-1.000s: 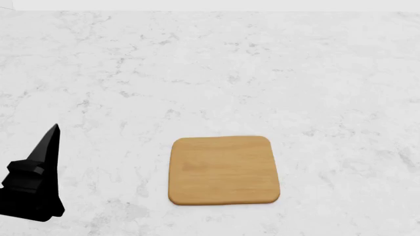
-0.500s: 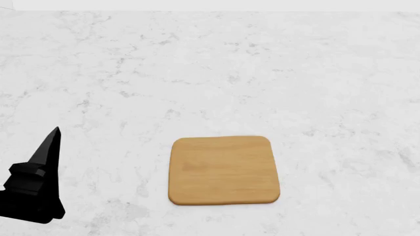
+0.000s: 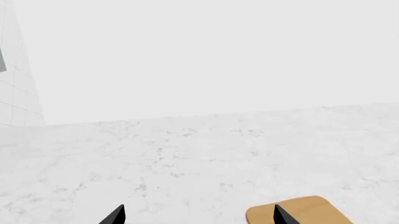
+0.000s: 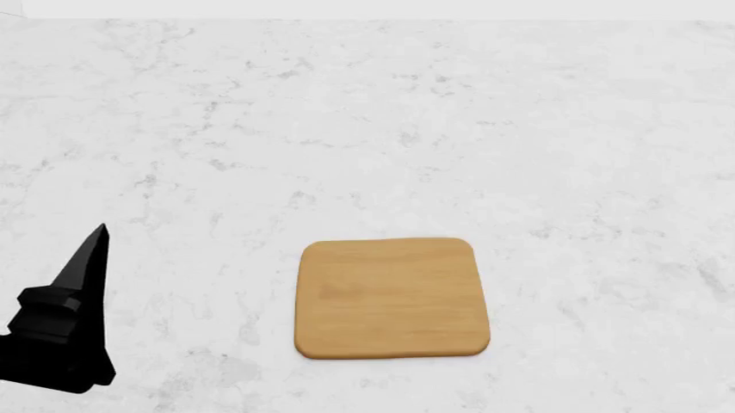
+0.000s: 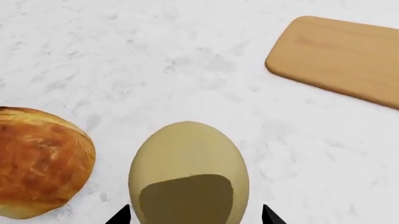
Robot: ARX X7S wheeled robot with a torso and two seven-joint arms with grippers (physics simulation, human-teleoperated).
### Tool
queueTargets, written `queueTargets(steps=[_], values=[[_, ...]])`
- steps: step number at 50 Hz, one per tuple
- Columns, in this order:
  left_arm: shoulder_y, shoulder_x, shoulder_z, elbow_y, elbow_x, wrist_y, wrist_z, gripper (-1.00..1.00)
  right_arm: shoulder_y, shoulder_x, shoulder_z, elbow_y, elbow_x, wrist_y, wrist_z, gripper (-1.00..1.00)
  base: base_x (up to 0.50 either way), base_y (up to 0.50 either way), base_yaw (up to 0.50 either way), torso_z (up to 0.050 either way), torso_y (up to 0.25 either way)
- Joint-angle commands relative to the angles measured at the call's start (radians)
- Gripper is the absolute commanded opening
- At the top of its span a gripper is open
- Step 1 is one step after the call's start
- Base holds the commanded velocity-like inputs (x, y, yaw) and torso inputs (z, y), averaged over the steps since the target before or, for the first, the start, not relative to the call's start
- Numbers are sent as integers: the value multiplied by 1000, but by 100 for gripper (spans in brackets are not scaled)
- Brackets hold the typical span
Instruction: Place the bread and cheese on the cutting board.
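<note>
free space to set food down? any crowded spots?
The tan wooden cutting board is bare all over, with bare marble counter bordering every side. It is crowded only by the right gripper: pale yellow egg-shaped cheese beside golden-brown crusty bread.

The left end effector is matte black, faceted, with sharply pointed tapering fingers.

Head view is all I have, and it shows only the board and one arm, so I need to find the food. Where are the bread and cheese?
Observer: The right wrist view shows both on the marble counter; the cheese lies between the right gripper's open jaws.
Operator: And the bread?
Observer: The bread lies beside the cheese, apart from it.
Operator: Is either on the board?
Observer: No, the cutting board is bare there.
</note>
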Motion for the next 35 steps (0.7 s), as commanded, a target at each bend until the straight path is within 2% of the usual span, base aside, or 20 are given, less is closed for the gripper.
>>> queueTargets(steps=[1,4,9,10,15,20,27,35], values=[[-11,20,-28,14,-44,50,6,100,3,-22,-109,23,-319,-29,-251,100,0,0,0,0,0],[5,16,-32,14,-7,33,30,100,-3,-13,-147,28,-372,-52,-291,100,0,0,0,0,0],[6,14,-28,14,-4,36,31,100,11,-5,-151,12,-347,-56,-266,100,0,0,0,0,0],[7,15,-27,14,-1,35,32,100,24,3,-160,-10,-352,-53,-260,-100,0,0,0,0,0],[4,11,-20,14,-8,41,25,100,75,10,-177,-23,-266,-21,-158,-100,0,0,0,0,0],[9,12,-23,13,-14,52,31,100,153,4,-177,40,-71,-70,38,-100,0,0,0,0,0],[14,7,-25,14,1,52,46,100,290,-14,-156,111,-46,-133,83,-100,0,0,0,0,0],[24,4,-32,15,17,56,64,100,398,12,-127,188,-65,-156,62,-100,0,0,0,0,0]])
